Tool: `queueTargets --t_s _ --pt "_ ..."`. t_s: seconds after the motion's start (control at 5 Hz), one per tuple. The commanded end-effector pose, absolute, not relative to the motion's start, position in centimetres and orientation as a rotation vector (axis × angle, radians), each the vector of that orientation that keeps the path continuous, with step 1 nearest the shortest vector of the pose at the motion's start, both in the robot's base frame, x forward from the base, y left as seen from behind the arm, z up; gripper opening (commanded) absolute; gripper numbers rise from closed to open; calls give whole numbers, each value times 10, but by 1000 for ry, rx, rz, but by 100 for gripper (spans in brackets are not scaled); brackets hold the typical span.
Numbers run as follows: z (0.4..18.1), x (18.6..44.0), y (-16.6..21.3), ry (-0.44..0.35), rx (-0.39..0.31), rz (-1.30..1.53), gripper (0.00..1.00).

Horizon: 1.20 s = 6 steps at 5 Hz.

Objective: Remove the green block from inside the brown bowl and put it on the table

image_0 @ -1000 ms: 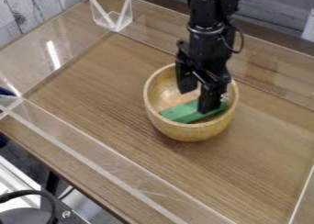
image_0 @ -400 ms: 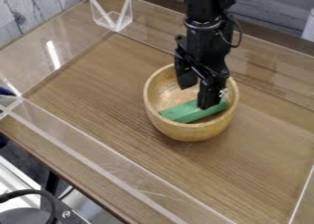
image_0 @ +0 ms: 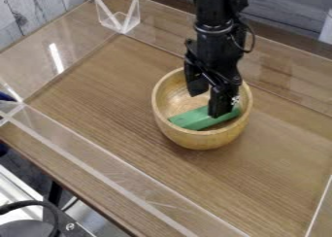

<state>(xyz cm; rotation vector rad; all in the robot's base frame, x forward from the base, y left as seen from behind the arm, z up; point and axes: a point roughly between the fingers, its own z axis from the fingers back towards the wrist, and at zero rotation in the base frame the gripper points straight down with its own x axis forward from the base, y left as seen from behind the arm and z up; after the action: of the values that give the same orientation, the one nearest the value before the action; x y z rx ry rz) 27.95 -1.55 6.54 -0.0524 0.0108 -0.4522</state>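
Change since earlier: almost nothing; the gripper has shifted only a touch between the earlier pictures and now, and the block lies as it did.
Near edge: clear acrylic wall along the front of the table, with bare wood-grain behind it.
Brown bowl: the brown bowl sits upright, a little toward the right edge of the table and about midway between the front and back walls.
Green block: the green block lies inside the bowl, slanted up against its right inner wall, not lifted.
Gripper: it points down into the bowl, jaws spread wide, one finger on each side of the block's upper end; whether the pads touch the block I cannot tell.
Far corner: a small clear acrylic bracket stands near the back left corner.
Progress: early; the approach looks done, but nothing is pinched.
Left to do: closing on the block, lifting it clear of the rim, setting it down on the open tabletop.
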Motion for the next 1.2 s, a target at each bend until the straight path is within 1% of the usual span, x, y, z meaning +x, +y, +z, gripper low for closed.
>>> queueTargets --t_s 0.0,0.8,1.0 --pt "81 286 -18 -42 -42 -458 100" --pt "84 290 -18 -49 -43 -450 100" --pt "77 292 -17 -38 -46 -452 100"
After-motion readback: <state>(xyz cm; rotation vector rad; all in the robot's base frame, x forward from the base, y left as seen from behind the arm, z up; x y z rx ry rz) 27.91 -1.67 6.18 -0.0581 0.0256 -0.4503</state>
